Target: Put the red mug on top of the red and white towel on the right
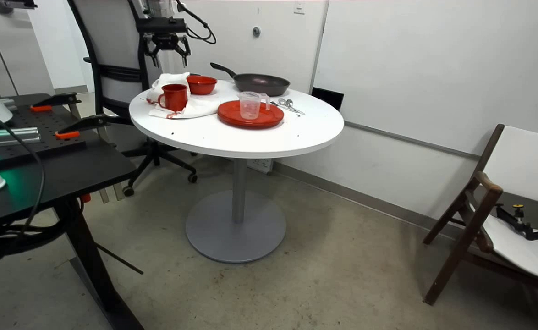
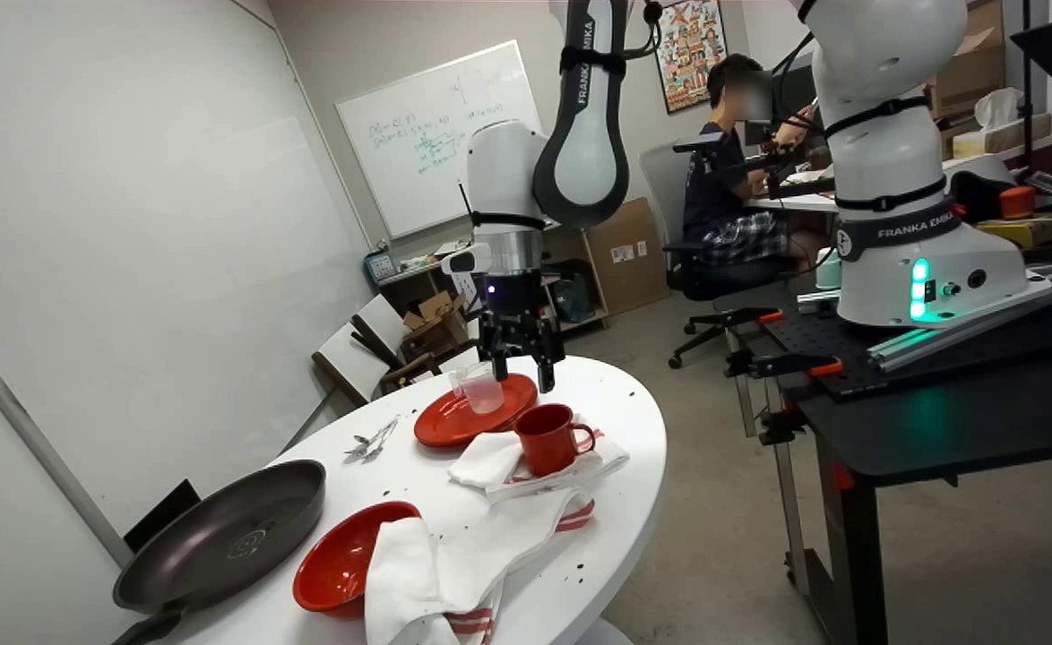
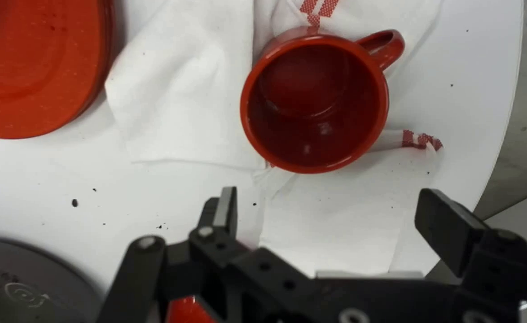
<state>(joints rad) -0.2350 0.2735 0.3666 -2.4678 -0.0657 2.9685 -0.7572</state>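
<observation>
Red mug (image 2: 544,448), upright on red and white towel (image 2: 483,459).
Gripper (image 2: 523,383): fingers (image 3: 445,229) spread apart, higher than mug, clear of it; in an exterior view, red plate (image 2: 441,428) near left of mug, red bowl (image 2: 333,569) farther left.

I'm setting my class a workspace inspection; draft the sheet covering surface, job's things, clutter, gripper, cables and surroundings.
Surface: round white table, dark specks scattered across it.
Job's things: red mug upright on red-striped white towel; more striped cloth near the red bowl.
Clutter: clear measuring cup standing on red plates; frying pan; that bowl; metal utensils.
Gripper: open, holding nothing, above the table.
Cables: loop near the gripper; bundle under the black bench.
Surroundings: office chair, wooden chair, whiteboard, seated person.
</observation>
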